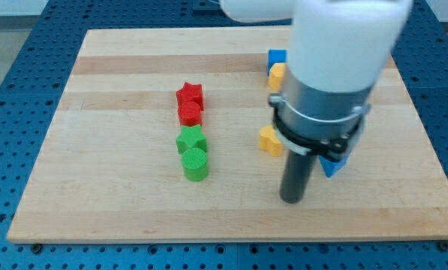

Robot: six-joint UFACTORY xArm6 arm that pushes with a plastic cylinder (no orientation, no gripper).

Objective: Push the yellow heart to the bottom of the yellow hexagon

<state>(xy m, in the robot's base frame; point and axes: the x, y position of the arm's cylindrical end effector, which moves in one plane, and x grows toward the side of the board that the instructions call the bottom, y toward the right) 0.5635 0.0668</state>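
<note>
We see our arm over the right half of a wooden board point(133, 210). There is no claw to report, only a dark rod; my tip point(292, 201) rests on the board just below and right of the yellow heart point(269, 140). The yellow hexagon point(276, 76) sits higher up, touching a blue cube point(276, 57). A blue block point(332, 165), shape unclear, peeks out beside the rod. To the left stand a red star point(189, 94), red cylinder point(190, 114), green star point(190, 139) and green cylinder point(195, 164).
</note>
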